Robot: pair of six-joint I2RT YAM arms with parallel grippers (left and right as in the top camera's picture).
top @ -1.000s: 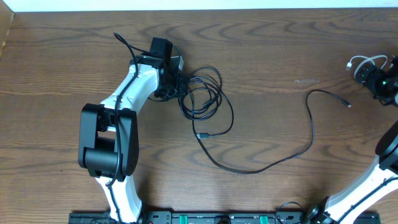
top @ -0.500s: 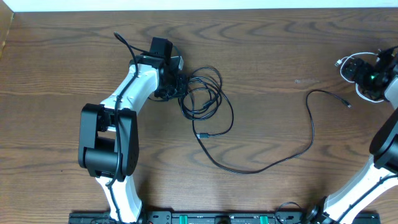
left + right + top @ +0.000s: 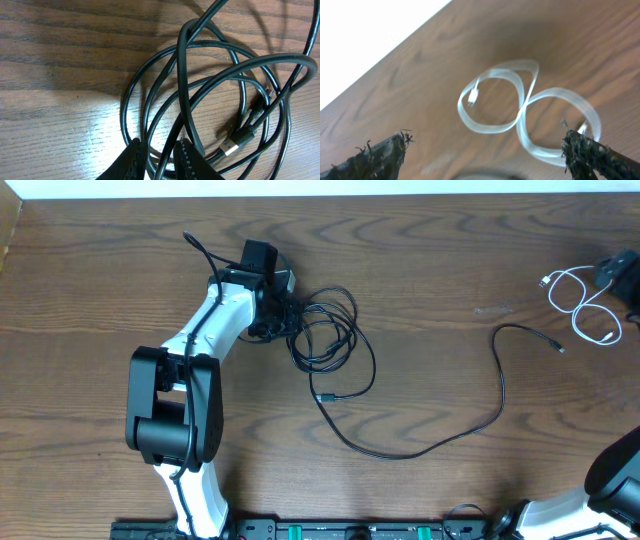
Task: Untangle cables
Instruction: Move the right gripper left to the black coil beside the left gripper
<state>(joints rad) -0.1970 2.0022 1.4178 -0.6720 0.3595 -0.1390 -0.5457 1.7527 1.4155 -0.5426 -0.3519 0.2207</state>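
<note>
Nearest, a black cable tail (image 3: 430,442) trails across the worktop (image 3: 100,260). Beyond it, the left gripper (image 3: 159,161) is partly open around one strand of the black coil (image 3: 325,340); a hard pull could cinch the loops. Farthest, the right gripper (image 3: 485,140) is spread wide over the separate white cable (image 3: 524,109).

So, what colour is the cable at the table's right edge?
The cable is white, clearest in the overhead view.
</note>
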